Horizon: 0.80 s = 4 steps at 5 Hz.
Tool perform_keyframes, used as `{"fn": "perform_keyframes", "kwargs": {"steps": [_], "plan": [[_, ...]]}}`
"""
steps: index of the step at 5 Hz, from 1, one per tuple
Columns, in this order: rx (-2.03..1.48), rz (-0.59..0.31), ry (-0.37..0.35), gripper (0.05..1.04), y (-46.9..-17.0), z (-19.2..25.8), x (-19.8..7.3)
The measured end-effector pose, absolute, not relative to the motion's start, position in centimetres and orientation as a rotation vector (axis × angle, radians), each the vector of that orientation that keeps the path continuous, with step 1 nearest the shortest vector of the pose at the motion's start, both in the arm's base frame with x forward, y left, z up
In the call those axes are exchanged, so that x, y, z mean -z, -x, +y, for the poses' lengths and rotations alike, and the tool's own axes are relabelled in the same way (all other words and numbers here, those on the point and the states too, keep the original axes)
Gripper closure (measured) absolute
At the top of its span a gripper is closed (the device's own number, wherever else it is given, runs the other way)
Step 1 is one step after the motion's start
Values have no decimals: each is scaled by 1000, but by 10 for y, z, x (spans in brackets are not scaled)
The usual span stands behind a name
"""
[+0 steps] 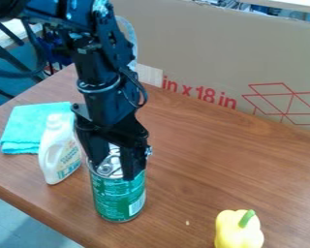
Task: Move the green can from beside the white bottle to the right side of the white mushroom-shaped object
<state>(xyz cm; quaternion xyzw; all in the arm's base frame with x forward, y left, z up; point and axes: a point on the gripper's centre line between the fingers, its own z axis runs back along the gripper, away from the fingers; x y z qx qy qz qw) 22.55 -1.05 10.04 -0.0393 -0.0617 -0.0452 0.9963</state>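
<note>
Gripper (112,170) hangs open at the green can's (116,198) top, tabletop (196,150) stretching rightward, its front-left edge near.

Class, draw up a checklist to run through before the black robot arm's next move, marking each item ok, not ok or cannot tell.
1. Black two-finger gripper at the top of the green metal can: ok.
2. Gripper's fingers apart: ok.
3. Can upright on the brown wooden table: ok.
4. Firm grip on the can: cannot tell.
5. White plastic bottle well away from the can: not ok, close beside it.
6. Yellow toy pepper apart from the can: ok.
</note>
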Motion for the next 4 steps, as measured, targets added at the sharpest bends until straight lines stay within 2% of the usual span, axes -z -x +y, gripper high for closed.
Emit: {"fn": "perform_keyframes", "kwargs": {"steps": [4], "plan": [[67,-68,65,82,-249,-10,-89]]}}
